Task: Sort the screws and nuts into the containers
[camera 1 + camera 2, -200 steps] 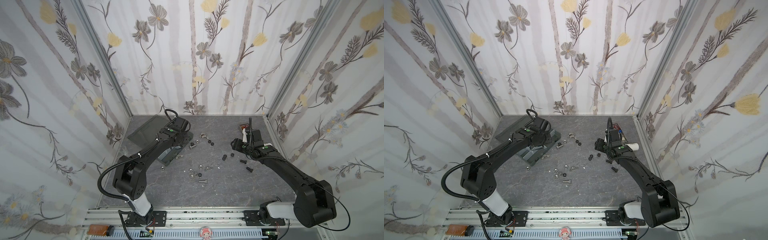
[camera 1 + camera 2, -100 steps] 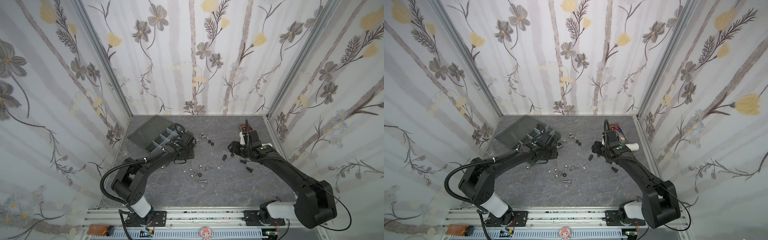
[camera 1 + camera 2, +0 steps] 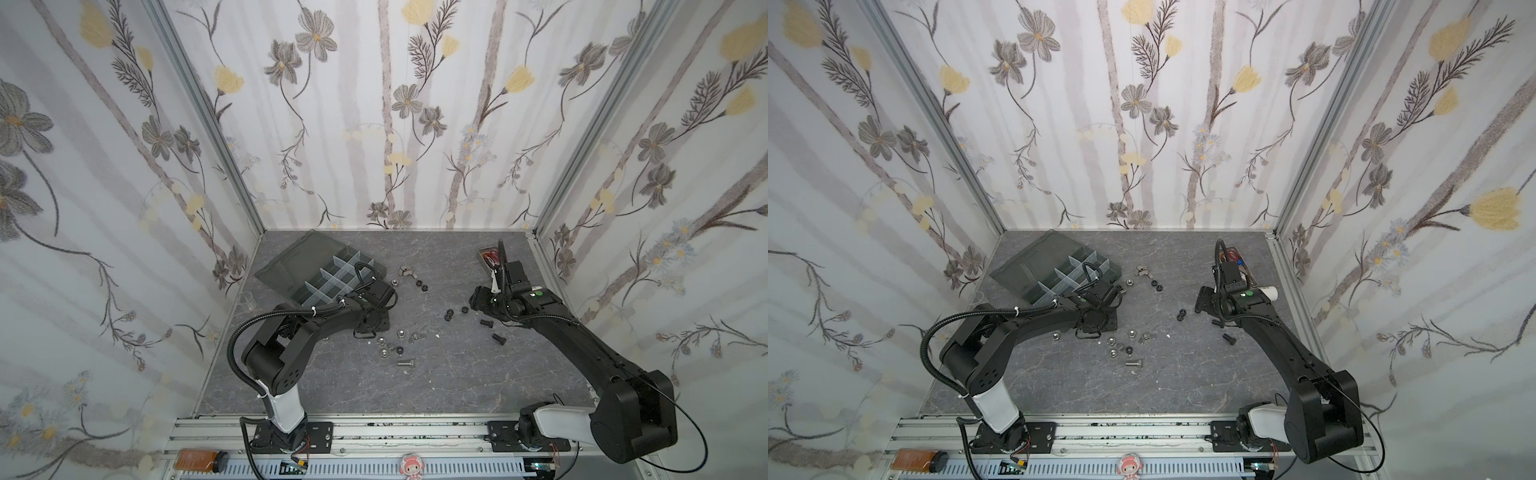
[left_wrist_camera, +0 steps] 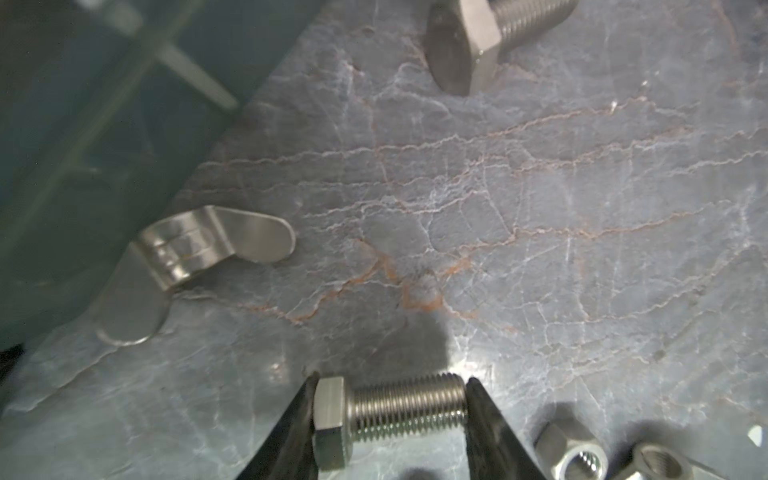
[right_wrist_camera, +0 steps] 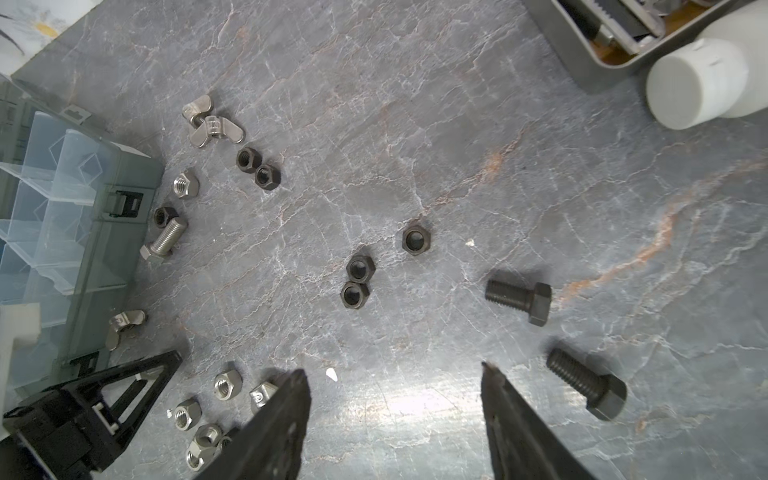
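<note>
Screws [image 5: 519,301] and nuts [image 5: 360,268] lie loose on the grey marbled table [image 3: 436,386], spread from the organizer box [image 3: 291,266] at the far left toward the right arm. The box's lid lies open toward the far-left corner, and its containers [image 3: 332,276], split by clear dividers, face up. The left gripper [image 4: 390,379], just near and right of the box, is closed on 1 silver screw [image 4: 386,415], its jaws held wide apart. It grips the screw lengthwise, head against 1 jaw and thread tip against the other; whether the screw is clear of the table I cannot tell. A wing nut [image 4: 187,266] lies just beside the box wall, and another silver screw [image 4: 478,37] lies farther back along the same wall. A cluster of silver nuts [image 5: 227,385] sits just near of that gripper. The right gripper [image 5: 392,370] hangs over the middle-right of the table with its jaws wide and empty. 3 black nuts [image 5: 416,239] lie left of it, 2 of them touching. 2 black screws [image 5: 588,384] lie on their sides just near of it, apart from each other. A metal tray [image 5: 602,62] and a white bottle [image 5: 706,79] sit at the far right.
</note>
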Robot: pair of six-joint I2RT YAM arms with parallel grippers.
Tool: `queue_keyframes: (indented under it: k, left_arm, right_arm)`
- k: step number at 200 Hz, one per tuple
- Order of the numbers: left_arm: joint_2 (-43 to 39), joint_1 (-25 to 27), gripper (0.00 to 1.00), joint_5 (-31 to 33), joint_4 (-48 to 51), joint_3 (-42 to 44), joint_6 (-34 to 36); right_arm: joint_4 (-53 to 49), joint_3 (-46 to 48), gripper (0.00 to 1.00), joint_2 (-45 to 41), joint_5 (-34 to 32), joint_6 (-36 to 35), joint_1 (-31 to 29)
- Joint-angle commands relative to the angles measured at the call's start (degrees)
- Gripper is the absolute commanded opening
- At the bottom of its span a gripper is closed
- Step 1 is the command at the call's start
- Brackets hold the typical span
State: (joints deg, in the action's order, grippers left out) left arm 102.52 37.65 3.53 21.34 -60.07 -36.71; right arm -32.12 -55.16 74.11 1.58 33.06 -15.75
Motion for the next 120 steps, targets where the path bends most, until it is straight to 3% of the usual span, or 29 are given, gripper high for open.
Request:
queue_keyframes:
  k: [1,49,120]
  left_arm:
    - [3.5,-0.1,0.51,1.2,0.0,-2.8,-0.3]
    - [6.1,-0.2,0.82,1.3,4.9,-10.5,2.8]
    - [-6.7,-0.8,1.00,4.0,9.3,-13.0,2.6]
  right_arm:
    - [-1.8,0.6,0.68,0.2,-1.9,-1.2,1.4]
    - [-4.1,1.8,0.74,1.4,-4.9,-0.8,4.5]
    - [-5.9,2.0,0.73,6.5,-9.2,-1.5,4.5]
